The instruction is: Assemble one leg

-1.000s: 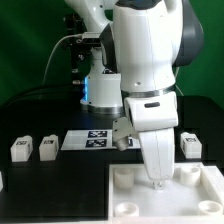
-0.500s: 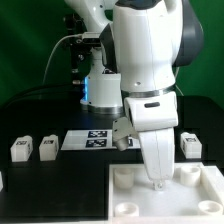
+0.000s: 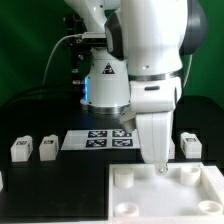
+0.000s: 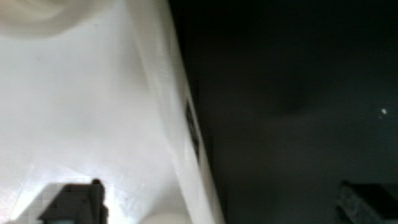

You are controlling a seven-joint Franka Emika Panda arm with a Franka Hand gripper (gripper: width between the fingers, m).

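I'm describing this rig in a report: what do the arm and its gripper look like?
The arm is glossy white, built of bulky rounded shells, with a silver band near the wrist. A small triangular sticker marks its lower segment, and black cables run behind it. The gripper is white and tapered; the wrist view shows dark fingers.

Black table (image 3: 60,172), marker board (image 3: 98,139), white plate (image 3: 135,200), four posts (image 3: 20,149) (image 3: 47,148) (image 3: 190,146).
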